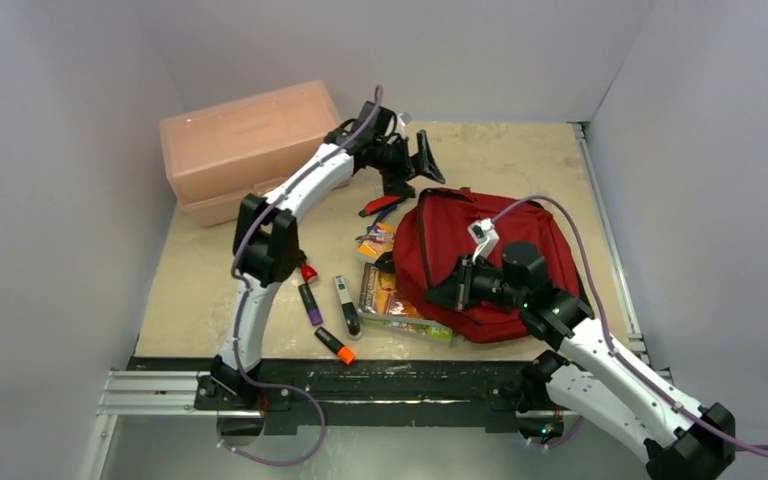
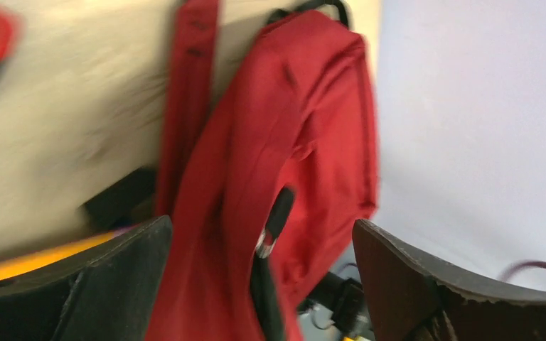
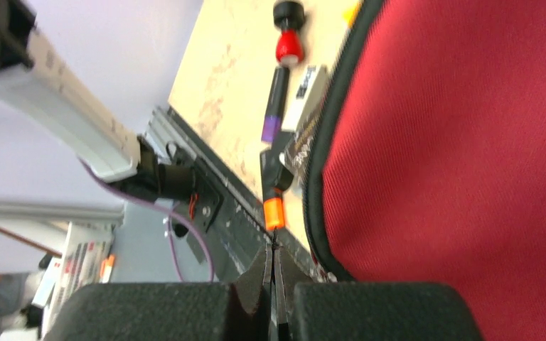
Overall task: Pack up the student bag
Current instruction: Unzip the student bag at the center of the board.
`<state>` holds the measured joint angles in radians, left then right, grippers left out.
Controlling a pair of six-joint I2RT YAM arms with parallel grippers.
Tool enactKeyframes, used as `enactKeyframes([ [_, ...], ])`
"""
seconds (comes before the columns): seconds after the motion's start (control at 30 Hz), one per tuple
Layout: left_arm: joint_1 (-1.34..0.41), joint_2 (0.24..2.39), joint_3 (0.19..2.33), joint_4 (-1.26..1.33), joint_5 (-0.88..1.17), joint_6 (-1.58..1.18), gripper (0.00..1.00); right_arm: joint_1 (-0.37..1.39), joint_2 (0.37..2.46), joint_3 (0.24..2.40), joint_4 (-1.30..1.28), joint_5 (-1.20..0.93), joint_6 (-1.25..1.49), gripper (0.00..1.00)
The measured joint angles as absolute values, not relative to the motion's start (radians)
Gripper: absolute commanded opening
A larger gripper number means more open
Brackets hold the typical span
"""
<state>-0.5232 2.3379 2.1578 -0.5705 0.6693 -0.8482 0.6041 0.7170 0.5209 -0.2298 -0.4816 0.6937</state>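
Note:
The student bag (image 1: pixel 490 265), a dark red backpack with black zipper lines, lies flat at the centre right of the table. My left gripper (image 1: pixel 415 165) hovers open just behind the bag's back left corner. In the blurred left wrist view its fingers (image 2: pixel 114 277) stand wide apart with nothing between them, and the bag (image 2: pixel 291 128) and its red strap (image 2: pixel 192 71) lie below. My right gripper (image 1: pixel 450 290) is shut at the bag's near left edge. Its tips (image 3: pixel 274 249) meet beside the black zipper line (image 3: pixel 320 163), and a thin dark thread shows at them.
A pale pink lidded box (image 1: pixel 245 145) stands at the back left. Left of the bag lie several markers, among them a purple one (image 1: pixel 311 303) and an orange-capped one (image 1: pixel 334 345), a colourful booklet (image 1: pixel 395 300) and a red-handled tool (image 1: pixel 385 207). Grey walls enclose the table.

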Motion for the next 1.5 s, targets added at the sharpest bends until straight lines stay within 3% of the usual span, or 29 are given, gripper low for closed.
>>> enactKeyframes([
  [0.1,-0.524,2.178,2.050,-0.701,0.491,-0.764,0.97,0.604,0.756,0.581,-0.216,-0.449,0.678,0.00],
  [0.23,-0.538,1.842,1.804,-0.774,0.265,-0.720,0.75,0.604,0.813,0.640,-0.209,-0.427,0.645,0.00],
  [0.27,-0.546,1.766,1.742,-0.768,0.239,-0.720,0.74,0.604,0.825,0.646,-0.209,-0.427,0.636,0.00],
  [0.4,-0.642,1.518,1.538,-0.721,0.197,-0.766,0.87,0.604,0.856,0.662,-0.224,-0.426,0.593,0.00],
  [0.47,-0.697,1.516,1.529,-0.703,0.204,-0.785,0.91,0.604,0.857,0.670,-0.232,-0.427,0.572,0.00],
  [0.57,-0.757,1.619,1.544,-0.671,0.216,-0.803,0.90,0.604,0.857,0.680,-0.233,-0.429,0.537,0.00],
  [0.7,-0.773,1.770,1.554,-0.677,0.201,-0.803,0.70,0.604,0.856,0.681,-0.234,-0.436,0.498,0.00],
  [0.87,-0.771,1.905,1.719,-0.759,0.168,-0.735,0.21,0.604,0.855,0.681,-0.236,-0.437,0.458,0.00],
  [0.97,-0.765,1.964,1.878,-0.787,0.149,-0.681,0.00,0.604,0.851,0.681,-0.257,-0.436,0.448,0.00],
  [1.27,-0.632,2.009,2.040,-0.821,0.242,-0.633,0.00,0.600,0.650,0.590,-0.317,-0.334,0.528,0.00],
  [1.5,-0.607,2.041,2.045,-0.843,0.321,-0.635,0.00,0.600,0.518,0.408,-0.305,-0.212,0.763,0.00],
])
